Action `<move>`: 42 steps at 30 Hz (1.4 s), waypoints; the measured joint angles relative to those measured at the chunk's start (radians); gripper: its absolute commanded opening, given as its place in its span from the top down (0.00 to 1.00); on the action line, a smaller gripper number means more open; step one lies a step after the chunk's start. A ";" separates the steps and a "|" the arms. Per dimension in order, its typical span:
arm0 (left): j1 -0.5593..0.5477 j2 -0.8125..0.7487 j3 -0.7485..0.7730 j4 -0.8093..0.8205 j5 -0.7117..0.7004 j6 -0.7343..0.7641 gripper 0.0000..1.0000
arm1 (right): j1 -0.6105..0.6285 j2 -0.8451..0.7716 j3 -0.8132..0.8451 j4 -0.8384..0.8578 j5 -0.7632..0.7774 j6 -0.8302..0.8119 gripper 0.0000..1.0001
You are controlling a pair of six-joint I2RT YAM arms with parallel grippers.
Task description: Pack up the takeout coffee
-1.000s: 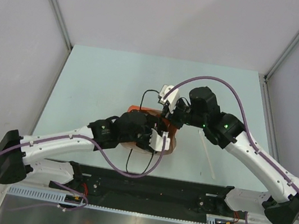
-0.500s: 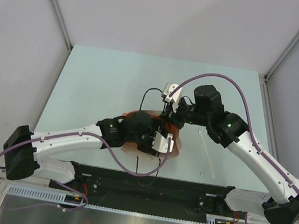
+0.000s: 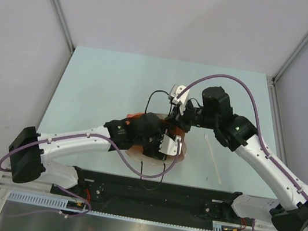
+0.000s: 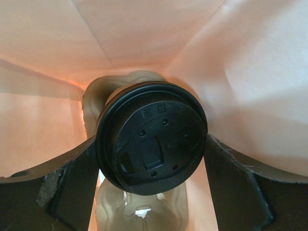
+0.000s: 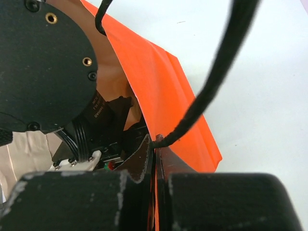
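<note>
Lowering the cup is the step in hand, I judge. Starting on the left, my left gripper (image 4: 151,161) reaches down into the orange paper bag (image 4: 240,72), jaws spread wide and clasping the takeout coffee (image 4: 153,130) at the rim of its black lid, one finger (image 4: 72,183) on each side. The cup hangs upright near the middle of the bag, above a lumpy tan shape (image 4: 120,211); I cannot tell whether its base touches anything. I'd go straight down, slowly, clear of the paper walls, and release only once it sits flat. To the right, my right gripper (image 5: 155,166) is pinched closed on the bag's rim beside the black cord handle (image 5: 216,82), holding the mouth open; it should hold steady. Further right, a thin pale stick (image 3: 215,159) lies on the bench (image 3: 101,78).
</note>
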 measured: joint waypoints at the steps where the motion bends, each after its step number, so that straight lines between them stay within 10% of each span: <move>1: 0.002 0.005 0.003 -0.003 0.000 -0.001 0.65 | 0.000 0.000 -0.002 0.000 0.000 0.000 1.00; 42: 0.149 0.156 0.142 -0.140 0.173 -0.013 0.71 | -0.101 0.107 0.006 0.045 -0.035 -0.003 1.00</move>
